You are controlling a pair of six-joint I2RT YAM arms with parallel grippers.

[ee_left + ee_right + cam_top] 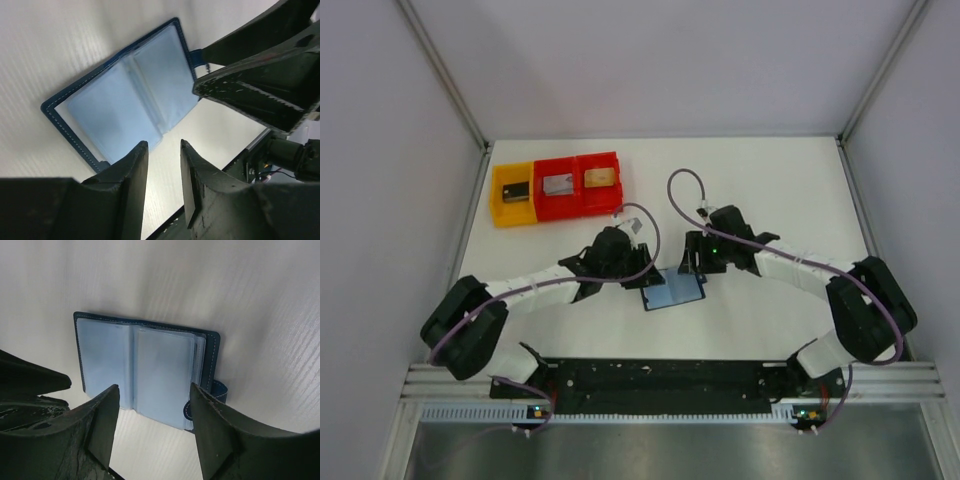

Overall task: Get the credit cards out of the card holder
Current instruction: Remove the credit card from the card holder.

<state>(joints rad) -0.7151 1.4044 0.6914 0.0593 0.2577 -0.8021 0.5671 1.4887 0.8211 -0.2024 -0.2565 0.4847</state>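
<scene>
The card holder (pixel 675 290) lies spread open on the white table, pale blue plastic sleeves up inside a navy stitched rim. It fills the left wrist view (pixel 125 95) and the right wrist view (pixel 145 365), its clasp tab (pixel 218 390) at the right edge. Whether credit cards sit in the sleeves cannot be told. My left gripper (pixel 638 268) (pixel 163 145) hovers at the holder's left edge, jaws a narrow gap apart with only table between them. My right gripper (pixel 695 262) (pixel 155 390) hangs at its far right corner, jaws wider and empty.
A yellow bin (pixel 512 195) and two red bins (pixel 582 183) stand in a row at the back left, each with a flat card-like item inside. The right gripper's fingers (pixel 250 95) crowd the left wrist view. Metal frame posts border the table.
</scene>
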